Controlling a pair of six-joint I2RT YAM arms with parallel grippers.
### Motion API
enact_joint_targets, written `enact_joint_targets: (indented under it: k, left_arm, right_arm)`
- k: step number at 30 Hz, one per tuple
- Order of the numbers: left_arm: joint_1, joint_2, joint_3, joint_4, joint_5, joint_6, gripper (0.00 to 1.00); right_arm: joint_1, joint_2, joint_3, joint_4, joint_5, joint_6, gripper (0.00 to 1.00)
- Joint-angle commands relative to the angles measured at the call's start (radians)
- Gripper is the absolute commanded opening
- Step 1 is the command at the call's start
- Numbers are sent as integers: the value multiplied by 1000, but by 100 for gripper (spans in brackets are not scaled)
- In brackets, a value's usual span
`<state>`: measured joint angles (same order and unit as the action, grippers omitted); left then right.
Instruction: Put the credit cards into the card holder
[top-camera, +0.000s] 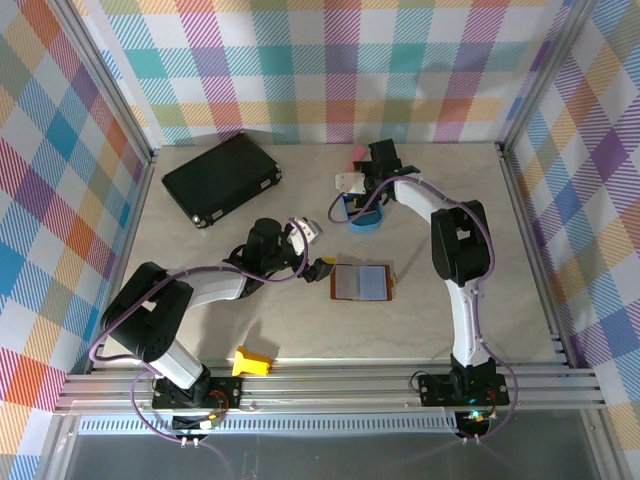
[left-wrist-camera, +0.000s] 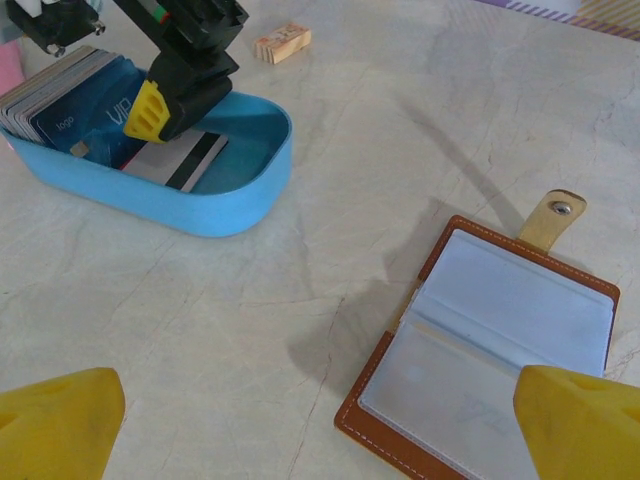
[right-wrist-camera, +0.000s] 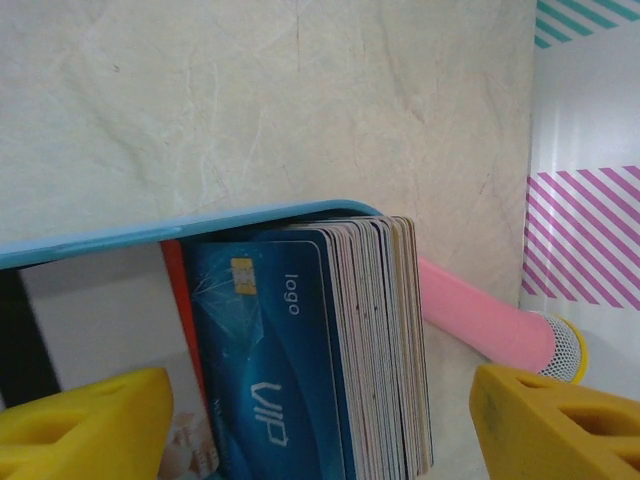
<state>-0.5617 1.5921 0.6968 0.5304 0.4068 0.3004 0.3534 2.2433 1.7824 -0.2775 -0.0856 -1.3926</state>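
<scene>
The credit cards (right-wrist-camera: 330, 350) stand on edge as a thick stack in a blue oval tray (right-wrist-camera: 200, 230), a dark blue "VIP" card facing out. My right gripper (right-wrist-camera: 320, 430) is open, its yellow fingers straddling the stack with a gap on each side. From the top view it (top-camera: 362, 200) reaches down into the tray (top-camera: 368, 220). The card holder (left-wrist-camera: 500, 350) lies open on the table, brown with a grey-blue lining and its snap tab pointing away. My left gripper (left-wrist-camera: 320, 440) is open and empty, hovering just left of the card holder (top-camera: 362, 282).
A large black case (top-camera: 222, 178) lies at the back left. A pink cylinder (right-wrist-camera: 480, 320) rests behind the tray. A small tan block (left-wrist-camera: 281, 43) sits beyond the tray. A yellow plastic piece (top-camera: 251, 361) lies near the front edge.
</scene>
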Motion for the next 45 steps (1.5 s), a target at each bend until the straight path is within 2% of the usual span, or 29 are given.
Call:
enact_joint_targets:
  k: [1, 9, 19, 26, 32, 45]
  left_arm:
    - [-7, 12, -2, 19, 11, 13, 99]
    - [-9, 32, 5, 1, 17, 22, 99]
    - [-24, 54, 7, -14, 19, 43, 100]
    - [-31, 58, 7, -12, 15, 45, 100]
    - [-35, 58, 7, -11, 13, 44, 100]
    - [-56, 62, 4, -10, 9, 45, 100]
  right_arm:
    - [3, 42, 54, 0, -3, -25, 78]
    - [-3, 99, 111, -13, -6, -32, 75]
    - [-13, 118, 150, -7, -19, -10, 55]
    - [-15, 107, 167, -3, -14, -4, 49]
    - [-16, 89, 170, -11, -13, -6, 39]
    - [-19, 63, 170, -22, -12, -7, 28]
